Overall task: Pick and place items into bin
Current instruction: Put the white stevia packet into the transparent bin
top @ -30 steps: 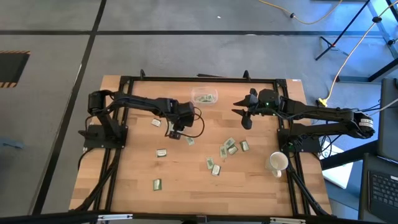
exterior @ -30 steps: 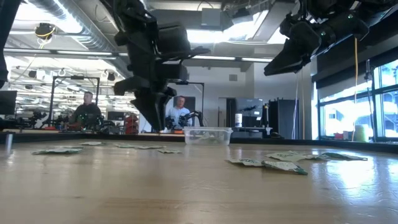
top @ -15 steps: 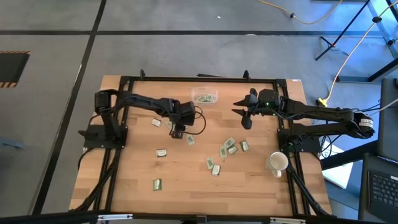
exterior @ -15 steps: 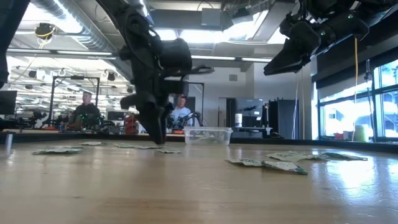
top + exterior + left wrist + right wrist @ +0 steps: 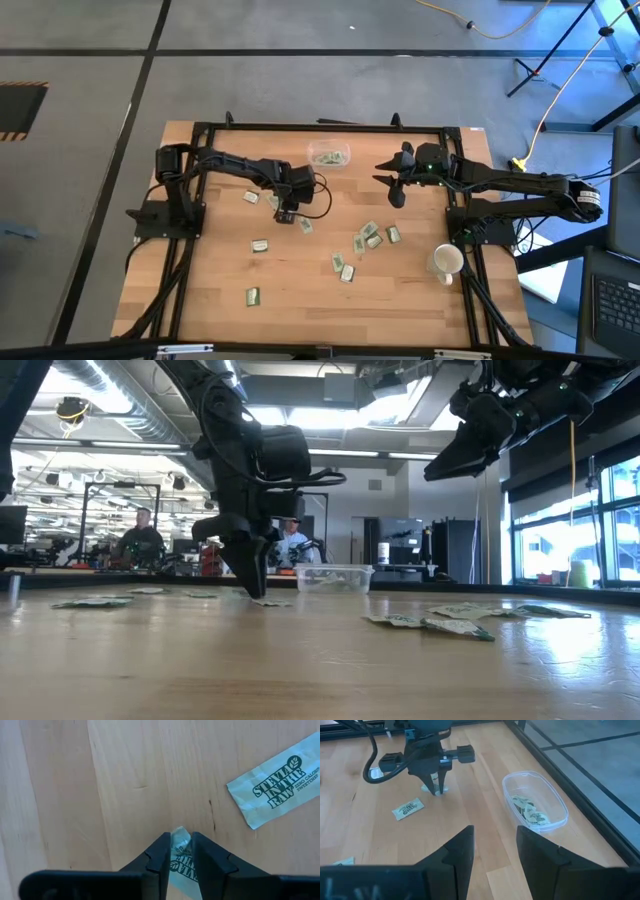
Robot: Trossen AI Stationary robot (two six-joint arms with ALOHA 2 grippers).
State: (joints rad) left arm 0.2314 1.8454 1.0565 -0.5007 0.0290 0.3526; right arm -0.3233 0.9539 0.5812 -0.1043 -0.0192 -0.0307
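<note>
Left end effector point(image 5: 181, 851) clenched on packet point(image 5: 180, 856) at counter point(image 5: 300, 300). Bin point(image 5: 536, 800) beyond it held few packets; most lay scattered. Right end effector point(image 5: 494, 851) released, idle, aloft.

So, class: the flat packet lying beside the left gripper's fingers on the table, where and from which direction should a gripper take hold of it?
The loose packet lies flat on the table, so come straight down from above and pinch across its short width, as the left gripper does on its own packet.
</note>
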